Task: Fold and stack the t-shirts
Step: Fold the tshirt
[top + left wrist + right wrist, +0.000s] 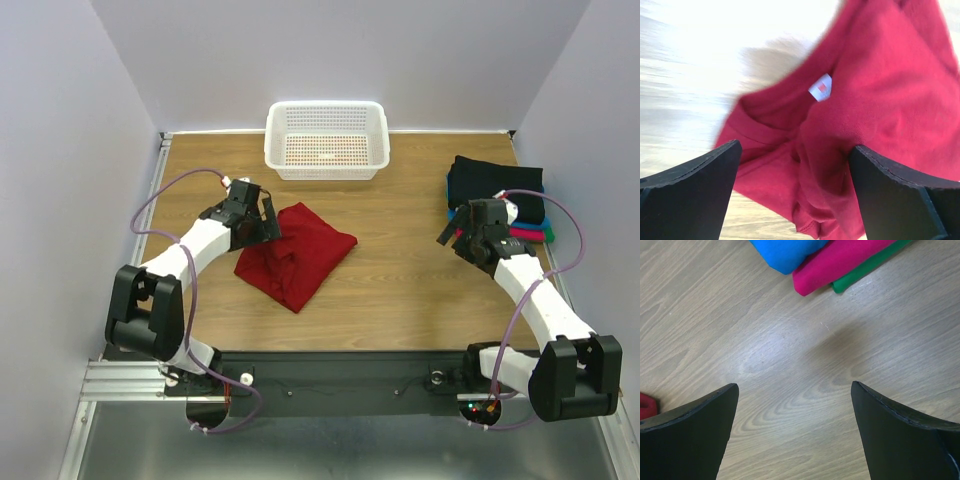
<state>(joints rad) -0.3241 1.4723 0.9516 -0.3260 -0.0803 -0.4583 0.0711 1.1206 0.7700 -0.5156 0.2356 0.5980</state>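
A dark red t-shirt (298,253) lies crumpled at the table's middle left. In the left wrist view (880,100) its white neck label (820,87) shows. My left gripper (262,222) is open at the shirt's upper left edge, jaws wide, with red cloth between them but not pinched (795,165). A stack of folded shirts stands at the right: black (495,182) on top, then bright blue (787,252), magenta (840,265) and green (870,267). My right gripper (455,235) is open and empty over bare wood (795,400), just left of the stack.
A white perforated basket (327,138) stands at the back middle. Grey walls close in the table on three sides. Bare wood lies between the red shirt and the stack.
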